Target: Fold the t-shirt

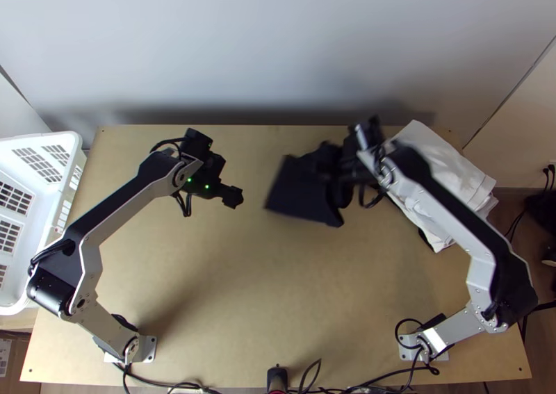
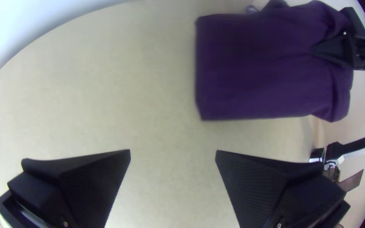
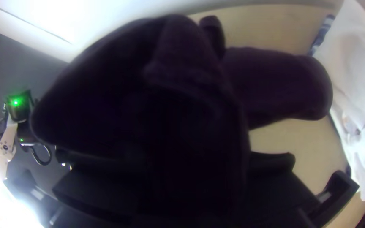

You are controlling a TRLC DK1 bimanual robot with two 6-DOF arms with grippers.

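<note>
Just one shirt (image 1: 299, 198) is out, pinched by the right gripper (image 1: 333, 170), its long axis pointing from there toward the left gripper (image 1: 233, 197). That one stands spread, apart from it.

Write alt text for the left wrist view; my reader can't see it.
The right gripper grips one end of a dark purple t-shirt, its other end straight-edged. Nearer the camera, the left gripper stands open and empty above the wooden table.
</note>
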